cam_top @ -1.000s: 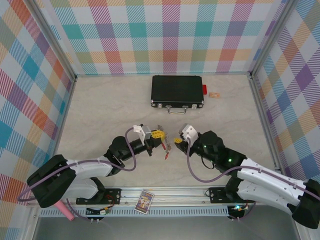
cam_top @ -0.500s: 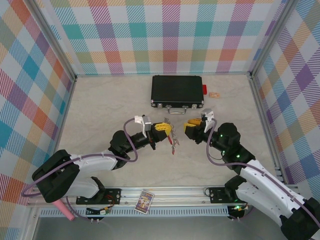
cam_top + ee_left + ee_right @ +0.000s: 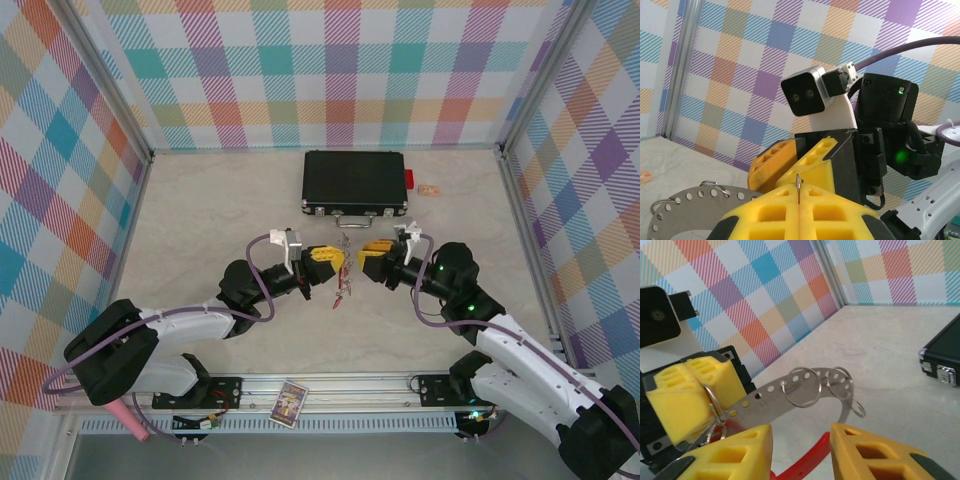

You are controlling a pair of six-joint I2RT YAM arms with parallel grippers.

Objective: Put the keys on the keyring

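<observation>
**A:** Where to find the keyring (image 3: 765,394)?

**B:** Held off the table (image 3: 220,220) on the near side of the black case (image 3: 355,183), just in front of its handle (image 3: 352,217). Pinched at one end of its perforated metal arc by the left gripper (image 3: 330,262), clamped fully shut on it. Curving away from that pinch, with a few small wire rings (image 3: 820,386) hanging from the holes.

**A:** And the right gripper (image 3: 800,440)?

**B:** Facing the left one, also in front of the case, nearer its right half. Parted, with nothing visibly gripped. Crossed in the gap by a red piece (image 3: 801,464), perhaps a key, perhaps part of the ring. Impossible to tell which, or whether touching either pad.

**A:** Likely trouble from here?

**B:** Most probably a knock to the arc from closing in off-line, twisting it out of the left pinch and dropping it onto the table in front of the case. Equally, closing on the red piece at an angle and flicking it away toward the case or off to one side. Also snagging among the dangling rings, given so little room between the two grippers. Worth a slow, square approach and a firm hold on the left.
</observation>
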